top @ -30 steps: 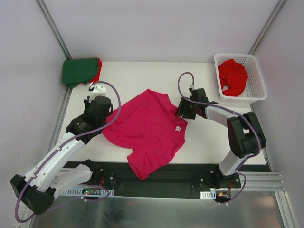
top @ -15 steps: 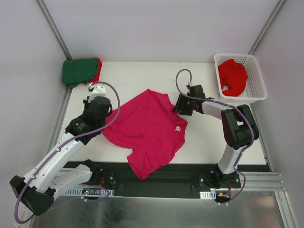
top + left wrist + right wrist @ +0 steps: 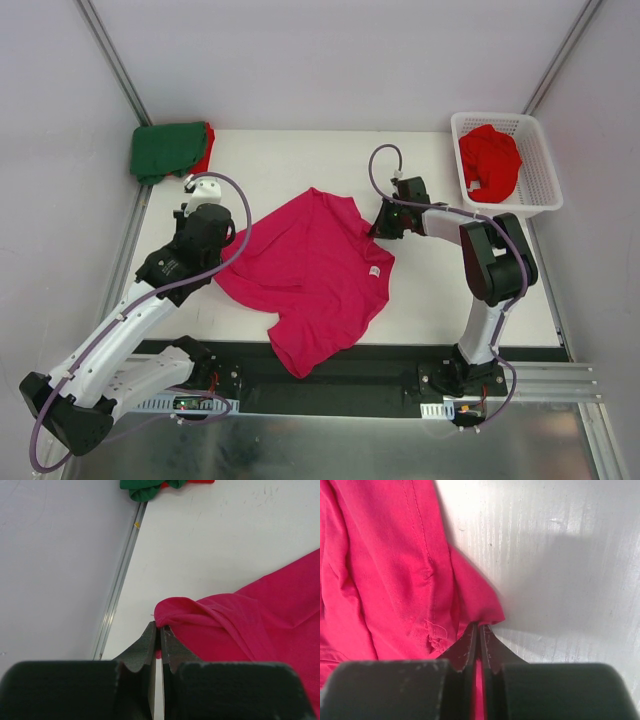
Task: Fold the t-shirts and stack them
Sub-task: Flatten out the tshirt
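Item: magenta-pink t-shirt [image 3: 310,270], one piece, spread open and skewed on the desk [image 3: 430,290], well apart from the white basket [image 3: 500,118], on its left-arm side and nearer the arm bases. Handling, as judged: light, limp, thin cloth with no stiffness of its own. It will sag between two holds and wrinkle where dragged; not fragile, though a thin pinch of hem could slide out. Best taken at edges or corners on opposite sides, so the panel hangs taut. Left end effector [image 3: 159,626]: clenched on a bunched fold at the shirt edge farthest from the basket. Right end effector [image 3: 479,626]: clenched on a small point of cloth at the edge nearest the basket, by the shoulder. Other stock: red t-shirt [image 3: 490,160], crumpled, inside the basket. Dark green t-shirt [image 3: 165,148], folded, with a second red t-shirt [image 3: 208,140] showing at its side, at the desk corner farthest from the basket.
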Robot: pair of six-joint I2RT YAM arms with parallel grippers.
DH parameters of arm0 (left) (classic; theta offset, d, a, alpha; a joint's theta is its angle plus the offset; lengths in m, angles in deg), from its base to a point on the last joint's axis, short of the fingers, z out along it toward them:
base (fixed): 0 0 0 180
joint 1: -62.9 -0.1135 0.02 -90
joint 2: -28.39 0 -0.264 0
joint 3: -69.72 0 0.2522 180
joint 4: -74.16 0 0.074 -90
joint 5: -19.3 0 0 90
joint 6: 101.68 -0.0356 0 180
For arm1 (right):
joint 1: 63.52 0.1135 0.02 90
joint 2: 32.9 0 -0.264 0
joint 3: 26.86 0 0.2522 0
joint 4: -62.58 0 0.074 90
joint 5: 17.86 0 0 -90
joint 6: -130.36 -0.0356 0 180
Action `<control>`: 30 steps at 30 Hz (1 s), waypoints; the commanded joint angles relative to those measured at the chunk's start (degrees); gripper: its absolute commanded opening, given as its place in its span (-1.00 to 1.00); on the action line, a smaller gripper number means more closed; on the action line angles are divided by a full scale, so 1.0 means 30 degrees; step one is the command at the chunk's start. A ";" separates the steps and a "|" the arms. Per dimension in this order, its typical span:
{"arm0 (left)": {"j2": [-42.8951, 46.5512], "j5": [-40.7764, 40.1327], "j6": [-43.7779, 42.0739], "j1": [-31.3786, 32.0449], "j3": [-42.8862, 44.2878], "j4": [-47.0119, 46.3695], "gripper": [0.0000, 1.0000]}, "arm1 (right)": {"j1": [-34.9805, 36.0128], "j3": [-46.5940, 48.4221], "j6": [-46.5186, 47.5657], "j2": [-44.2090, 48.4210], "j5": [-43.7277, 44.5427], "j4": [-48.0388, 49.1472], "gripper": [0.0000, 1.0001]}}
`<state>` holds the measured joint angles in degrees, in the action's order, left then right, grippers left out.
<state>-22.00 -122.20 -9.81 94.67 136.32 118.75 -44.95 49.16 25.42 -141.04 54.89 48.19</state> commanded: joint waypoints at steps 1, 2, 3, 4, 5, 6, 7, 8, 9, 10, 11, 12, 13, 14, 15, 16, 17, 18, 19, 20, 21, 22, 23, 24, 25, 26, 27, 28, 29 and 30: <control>0.0361 -0.0790 -0.0418 -0.0219 -0.0064 0.0270 -1.00 | -0.0066 0.0312 0.0233 0.0185 -0.0079 0.0120 -0.97; 0.0333 -0.0906 -0.0447 -0.0219 -0.0035 0.0299 -0.99 | -0.0095 0.0166 0.0292 0.0244 -0.0020 0.0120 -0.98; 0.0390 -0.1111 -0.0447 -0.0248 -0.0035 0.0329 -0.88 | -0.0066 0.0078 0.0321 0.0303 0.0010 0.0120 -0.98; 0.0391 -0.1229 -0.0447 -0.0219 -0.0006 0.0329 -0.69 | -0.0095 0.0019 0.0351 0.0478 0.0010 0.0120 -0.98; 0.0420 -0.1259 -0.0447 -0.0248 -0.0006 0.0300 -0.47 | -0.0066 -0.0040 0.0351 0.0508 0.0039 0.0120 -0.98; 0.0449 -0.1346 -0.0447 -0.0219 0.0052 0.0300 -0.04 | -0.0095 -0.0098 0.0380 0.0567 0.0039 0.0120 -0.98; 0.0449 -0.1405 -0.0447 -0.0219 0.0140 0.0300 0.28 | -0.0066 -0.0128 0.0467 0.0625 0.0010 0.0120 -0.98; 0.0420 -0.1435 -0.0447 -0.0248 0.0170 0.0329 0.52 | -0.0095 -0.0128 0.0468 0.0684 0.0068 0.0120 -0.98; 0.0304 -0.1551 -0.0447 -0.0248 0.0228 0.0300 0.91 | -0.0095 -0.0157 0.0468 0.0713 0.0039 0.0120 -0.98; 0.0274 -0.1755 -0.0447 -0.0248 0.0374 0.0300 0.99 | -0.0095 -0.0215 0.0497 0.0743 0.0068 0.0120 -0.98; 0.0187 -0.1844 -0.0447 -0.0248 0.0462 0.0300 0.99 | -0.0095 -0.0216 0.0497 0.0830 0.0039 0.0120 -0.97; 0.0070 -0.1874 -0.0882 -0.0248 0.0579 0.0300 0.99 | -0.0095 -0.0216 0.0497 0.0802 0.0039 0.0120 -0.97; 0.0098 -0.1584 -0.0945 -0.0248 0.0899 0.0329 0.99 | -0.0095 -0.0216 0.0526 0.0831 0.0010 0.0091 -0.98; 0.0069 -0.1175 -0.0974 -0.0248 0.1106 0.0329 0.98 | -0.0095 -0.0245 0.0527 0.0831 -0.0019 0.0090 -0.97; 0.0185 -0.0649 -0.0858 -0.0248 0.1311 0.0329 0.98 | -0.0066 -0.0245 0.0527 0.0831 -0.0048 0.0061 -0.98; 0.0302 0.0197 -0.0654 -0.0248 0.1719 0.0358 0.98 | -0.0095 -0.0274 0.0556 0.0860 -0.0049 0.0090 -0.98; 0.0361 0.2062 -0.0681 -0.0219 0.1839 0.0358 0.99 | -0.0095 -0.0304 0.0556 0.0831 -0.0020 0.0090 -0.98; 0.0449 0.3299 0.0682 -0.0219 0.1927 0.0358 0.98 | -0.0095 -0.0304 0.0556 0.0831 0.0010 0.0090 -0.98; 0.0420 0.4384 0.1246 -0.0219 0.1986 0.0329 0.98 | -0.0095 -0.0362 0.0585 0.0831 0.0039 0.0090 -0.98; 0.0333 0.6309 0.2354 -0.0190 0.1929 0.0329 0.99 | -0.0095 -0.0363 0.0585 0.0860 0.0010 0.0119 -0.98; -0.0016 0.6967 0.2945 -0.0102 0.1841 0.0329 0.99 | -0.0066 -0.0392 0.0556 0.0860 -0.0019 0.0091 -0.98; -0.0222 0.7408 0.3647 0.0305 0.1492 0.0271 0.99 | -0.0095 -0.0421 0.0527 0.0889 0.0010 0.0090 -0.98; -0.0456 0.7761 0.4756 0.0773 0.1286 0.0038 0.99 | -0.0095 -0.0421 0.0498 0.0947 -0.0048 0.0090 -0.98; -0.1010 0.7648 0.5145 0.1300 0.1051 -0.0138 0.99 | -0.0095 -0.0421 0.0497 0.0948 -0.0020 0.0090 -0.97; -0.1334 0.7386 0.5468 0.2610 0.0585 -0.0343 0.99 | -0.0095 -0.0421 0.0497 0.1006 -0.0048 0.0090 -0.98; -0.1657 0.7209 0.6080 0.3087 0.0435 -0.0780 0.99 | -0.0095 -0.0363 0.0526 0.1036 -0.0020 -0.0026 -0.98; -0.2385 0.7411 0.6463 0.3440 0.0260 -0.0929 0.99 | -0.0066 -0.0305 0.0527 0.1094 -0.0019 -0.0085 -0.97; -0.2711 0.7674 0.6844 0.3763 -0.0003 -0.1192 0.99 | -0.0095 -0.0275 0.0585 0.1124 -0.0048 -0.0114 -0.98; -0.3034 0.7966 0.7341 0.4201 -0.0180 -0.1513 0.99 | -0.0095 -0.0217 0.0585 0.1153 0.0009 -0.0231 -0.98; -0.3559 0.8288 0.7520 0.4495 -0.0384 -0.2271 0.98 | -0.0066 -0.0158 0.0672 0.1182 0.0010 -0.0290 -0.98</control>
<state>-28.40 -102.55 4.88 104.75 137.85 116.85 -44.95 48.90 26.08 -140.75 54.91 48.39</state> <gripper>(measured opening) 0.993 0.029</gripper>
